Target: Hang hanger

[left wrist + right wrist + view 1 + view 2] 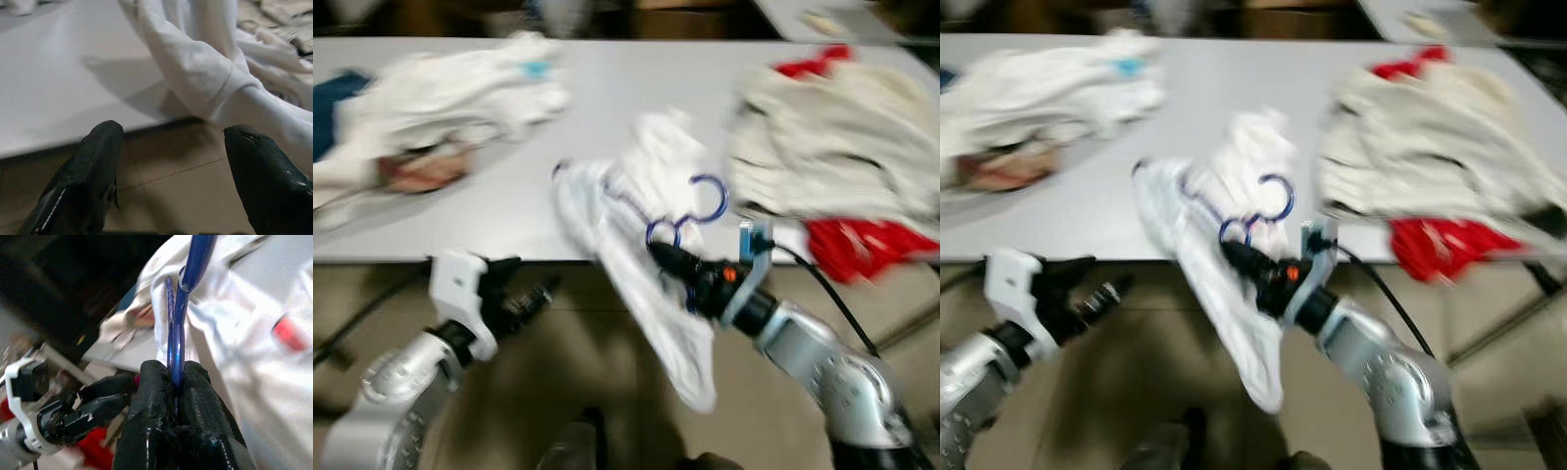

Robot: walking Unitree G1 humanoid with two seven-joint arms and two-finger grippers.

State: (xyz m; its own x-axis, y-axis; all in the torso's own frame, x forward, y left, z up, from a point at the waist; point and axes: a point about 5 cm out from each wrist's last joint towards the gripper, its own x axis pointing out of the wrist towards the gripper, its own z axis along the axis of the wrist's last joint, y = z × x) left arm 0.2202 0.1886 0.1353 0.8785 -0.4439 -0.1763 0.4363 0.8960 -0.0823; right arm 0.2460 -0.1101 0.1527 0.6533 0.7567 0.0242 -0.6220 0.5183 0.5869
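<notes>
Your right gripper's [658,253] jaws are pressed together on the blue hanger [177,340], pinching its wire just below the hook, which curls up toward one o'clock. A white garment [636,264] is draped on that hanger and trails off the surface [509,196] edge toward six o'clock; gripping at the neck likely keeps the hook free for hanging. Your left gripper [166,161] sits at nine o'clock of the garment, jaws spread, holding nothing. Heaps of white and red laundry [832,157] lie at two o'clock, another pile [431,108] at ten. No readable writing anywhere.
</notes>
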